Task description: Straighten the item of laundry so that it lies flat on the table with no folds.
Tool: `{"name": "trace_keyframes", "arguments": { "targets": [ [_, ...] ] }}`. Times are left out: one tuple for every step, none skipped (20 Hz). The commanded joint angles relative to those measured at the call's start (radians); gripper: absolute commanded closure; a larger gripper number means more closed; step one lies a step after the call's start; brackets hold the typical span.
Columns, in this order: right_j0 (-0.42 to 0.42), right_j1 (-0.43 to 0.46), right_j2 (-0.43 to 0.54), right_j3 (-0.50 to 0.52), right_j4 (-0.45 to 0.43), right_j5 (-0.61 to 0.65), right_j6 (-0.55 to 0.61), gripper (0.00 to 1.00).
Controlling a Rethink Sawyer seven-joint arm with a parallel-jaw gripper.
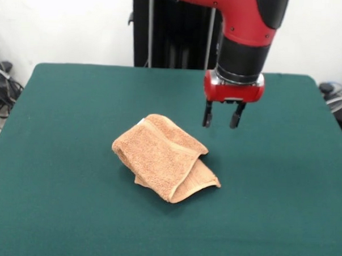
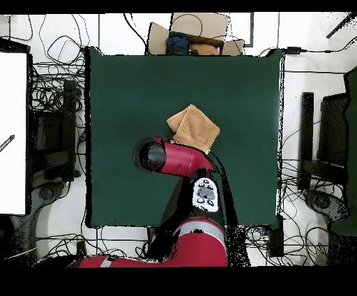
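Note:
The peach-orange towel (image 1: 164, 157) lies folded over itself in a thick bundle near the middle of the dark green table (image 1: 56, 157), with a lower layer sticking out at its right front corner. It also shows in the overhead view (image 2: 193, 126). My gripper (image 1: 222, 115) hangs open and empty above the table, behind and to the right of the towel, its two dark fingers (image 1: 207, 115) apart and not touching the cloth. In the overhead view the red arm (image 2: 171, 158) covers the gripper and the towel's near edge.
Bare green tabletop surrounds the towel on all sides. A cardboard box (image 2: 195, 35) with cloth items stands just beyond the table's far edge in the overhead view. Cables (image 1: 2, 89) and equipment lie off the table's sides.

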Motion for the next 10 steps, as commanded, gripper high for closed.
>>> {"name": "trace_keyframes", "arguments": {
  "targets": [
    [0.054, 0.038, -0.072, 0.057, 0.029, -0.02, 0.299, 0.0],
    [0.075, 0.045, -0.105, 0.039, 0.025, -0.007, 0.301, 0.0],
    [0.097, 0.051, -0.137, 0.021, 0.021, 0.006, 0.304, 0.0],
    [0.113, 0.052, -0.16, 0.01, 0.017, 0.013, 0.301, 0.0],
    [0.123, 0.058, -0.183, -0.01, 0.011, 0.024, 0.291, 0.0],
    [0.142, 0.055, -0.212, -0.022, 0.006, 0.045, 0.287, 0.0],
    [0.163, 0.057, -0.25, -0.044, -0.002, 0.07, 0.281, 0.0],
    [0.186, 0.058, -0.287, -0.063, -0.009, 0.099, 0.274, 0.0],
    [0.197, 0.067, -0.31, -0.08, -0.012, 0.113, 0.268, 0.0],
    [0.207, 0.075, -0.326, -0.087, -0.012, 0.116, 0.264, 0.0]
  ]
}}
